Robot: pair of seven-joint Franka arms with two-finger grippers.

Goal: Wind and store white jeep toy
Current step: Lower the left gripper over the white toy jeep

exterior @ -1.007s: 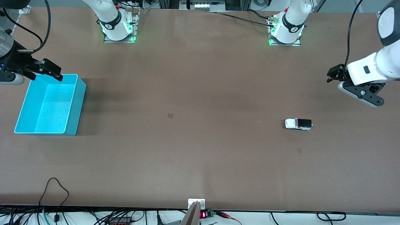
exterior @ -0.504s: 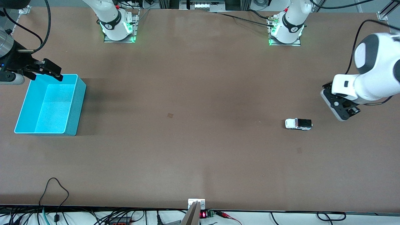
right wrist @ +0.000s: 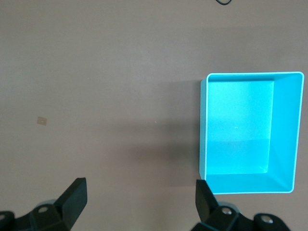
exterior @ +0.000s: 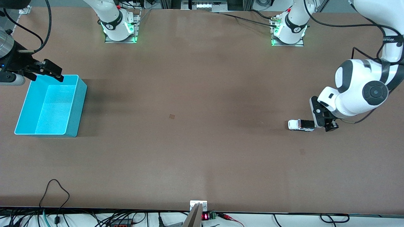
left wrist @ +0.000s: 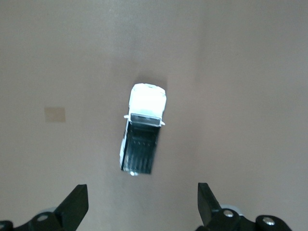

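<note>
On the brown table (exterior: 202,157) rests the white jeep toy (exterior: 301,125).

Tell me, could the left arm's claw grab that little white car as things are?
Probably yes. The left claw hangs open just beside the white jeep toy, which sits alone on the bare table, with nothing in the way.

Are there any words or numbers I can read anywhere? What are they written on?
Small red display at the table edge nearest the front camera: red digits glow, too small to read.
Black band on the left arm: pale lettering, too blurred to read.
Round marks on the two arm bases: too small to read.
White jeep toy and cyan bin: no writing shows.
</note>
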